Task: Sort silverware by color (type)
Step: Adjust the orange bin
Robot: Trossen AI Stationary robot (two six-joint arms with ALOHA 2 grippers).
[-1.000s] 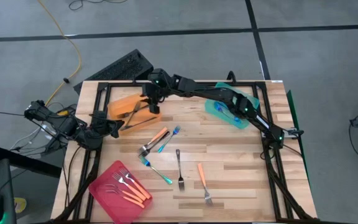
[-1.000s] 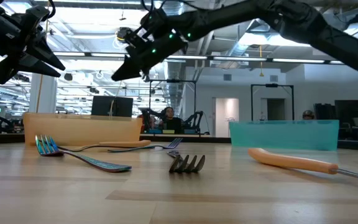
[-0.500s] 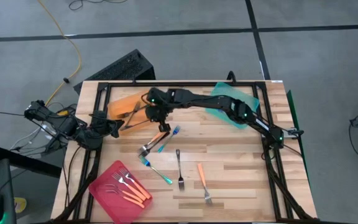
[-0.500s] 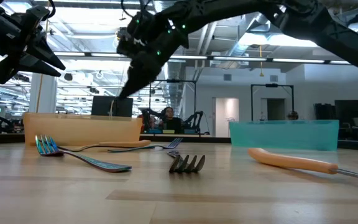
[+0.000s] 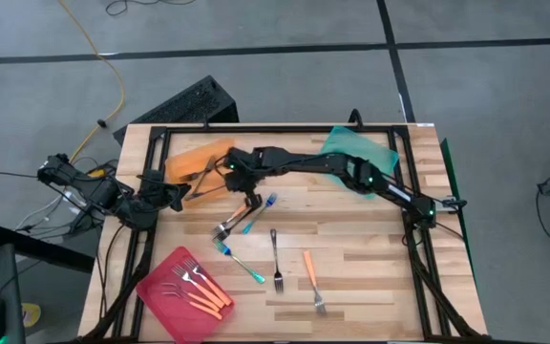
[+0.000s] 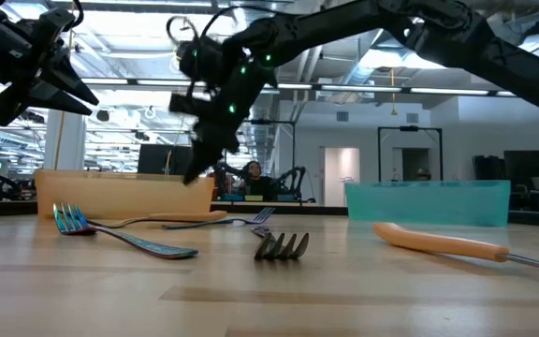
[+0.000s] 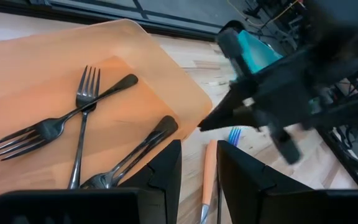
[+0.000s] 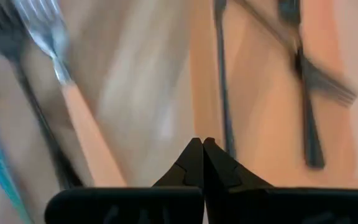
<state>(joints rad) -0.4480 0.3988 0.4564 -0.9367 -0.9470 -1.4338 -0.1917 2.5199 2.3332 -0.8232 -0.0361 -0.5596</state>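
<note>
The right claw [image 5: 238,183], its fingers pressed together on nothing, hangs at the near edge of the orange tray [image 5: 191,158], just above the orange-handled fork [image 5: 242,210] on the counter [image 5: 370,258]. The left claw [image 5: 181,191], fingers slightly apart, waits beside that tray, where dark forks [image 7: 79,118] lie; more orange-handled forks [image 5: 194,285] sit in the pink tray [image 5: 160,291].

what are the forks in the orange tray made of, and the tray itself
The dark forks look like one-piece metal with a dull, dark finish: tines and handles share the same grey sheen. The orange tray looks like translucent plastic, smooth, since the wooden table shows faintly through its rim. Neither can be confirmed by look alone.
</note>
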